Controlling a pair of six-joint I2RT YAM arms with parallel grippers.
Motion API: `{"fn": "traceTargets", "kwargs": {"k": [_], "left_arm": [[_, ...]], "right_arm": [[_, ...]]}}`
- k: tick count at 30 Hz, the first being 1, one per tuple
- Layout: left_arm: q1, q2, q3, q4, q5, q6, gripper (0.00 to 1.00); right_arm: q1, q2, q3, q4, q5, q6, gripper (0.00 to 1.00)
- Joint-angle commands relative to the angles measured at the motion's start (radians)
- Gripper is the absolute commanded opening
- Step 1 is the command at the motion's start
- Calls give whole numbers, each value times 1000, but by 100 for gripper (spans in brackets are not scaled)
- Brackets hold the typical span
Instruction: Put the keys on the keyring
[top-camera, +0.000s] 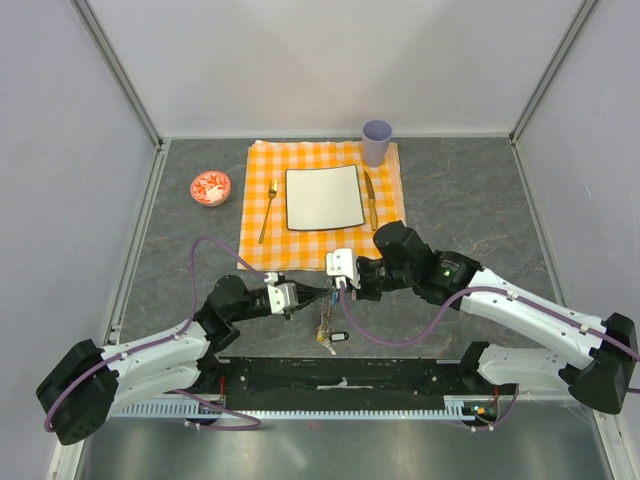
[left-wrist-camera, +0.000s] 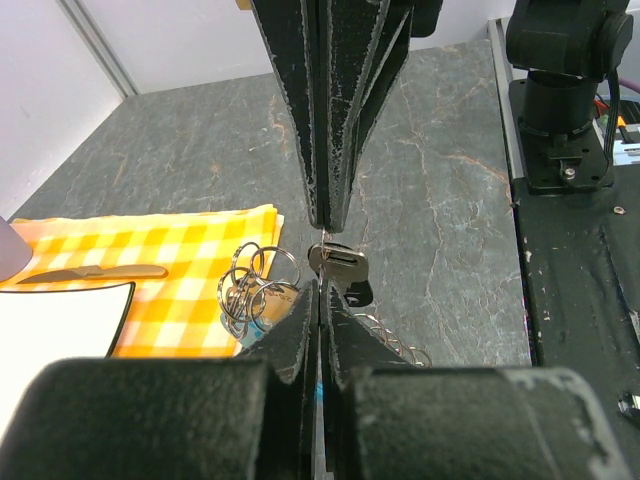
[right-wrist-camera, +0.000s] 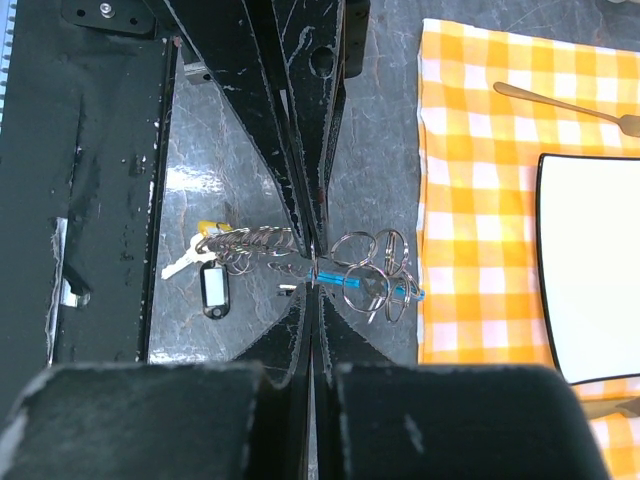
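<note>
Pointing rightward from the scene's left, the left gripper (left-wrist-camera: 318, 295) is holding its fingers pressed fully together. A sliver of turquoise is showing in the slit between them, but I cannot tell whether it is pinching that part or only sitting over it. Just off its tips a single key (left-wrist-camera: 340, 265) is sitting in the small gap between the two claws.

Moving right, the right gripper (right-wrist-camera: 313, 290) is pointing back at the left one, tip to tip. It is also closed tight at the bunch, and which piece it is clamping is hidden.

The keyring (right-wrist-camera: 370, 268), with its turquoise tag (right-wrist-camera: 385, 288), is lying just to the far side of the meeting tips, beside the edge of the checked placemat (right-wrist-camera: 480, 200). A string of linked rings (right-wrist-camera: 245, 240) is trailing the opposite way, toward the near side. It is ending at the keys (right-wrist-camera: 185, 262) and a black fob (right-wrist-camera: 213, 288), which are resting on the grey table (left-wrist-camera: 200, 150) by the arms' base rail.

The bunch's long axis is therefore running near to far, crossing the left-right line of the claws. Both tips are sitting at its middle, so neither arm looks nearer. Threading will probably depend on bringing a key from the near end over to the ring on the far side.
</note>
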Motion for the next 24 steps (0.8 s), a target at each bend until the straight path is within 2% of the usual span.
{"fn": "traceTargets", "kwargs": {"k": [1, 24], "left_arm": [[-2, -11, 39, 48, -5, -24, 2], [-2, -14, 39, 46, -2, -26, 2]], "right_arm": [[4, 9, 18, 7, -23, 2, 0], [4, -18, 12, 20, 12, 6, 0]]}}
